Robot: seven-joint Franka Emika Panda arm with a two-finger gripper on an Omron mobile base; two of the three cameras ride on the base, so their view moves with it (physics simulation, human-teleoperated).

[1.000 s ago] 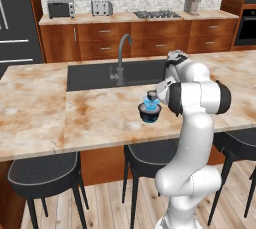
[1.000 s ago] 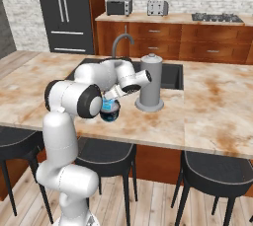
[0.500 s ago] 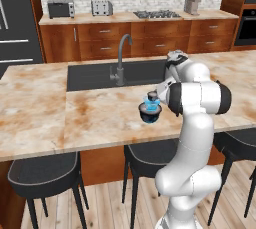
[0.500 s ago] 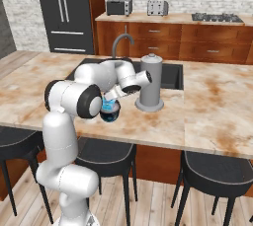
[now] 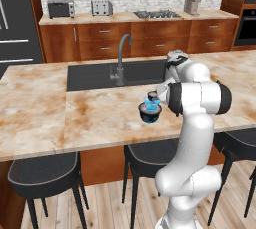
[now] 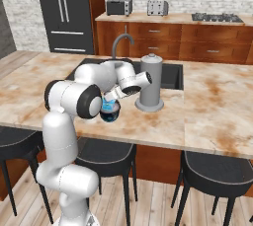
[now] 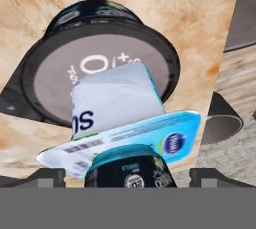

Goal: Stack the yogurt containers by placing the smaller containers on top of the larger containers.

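- The dark navy tub (image 7: 100, 48) is sitting upright on the worktop, its pale greyish top facing up.
- The light-blue cup (image 7: 117, 103) is resting on the tub's top, its wide rim tilted.
- The tiny dark cup (image 7: 131, 167) is sitting atop the light-blue cup.

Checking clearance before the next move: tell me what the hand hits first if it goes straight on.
The tiny dark cup, right at the hand and seemingly resting on the light-blue cup, which sits on the navy tub. Whether the hand grips it is unclear.
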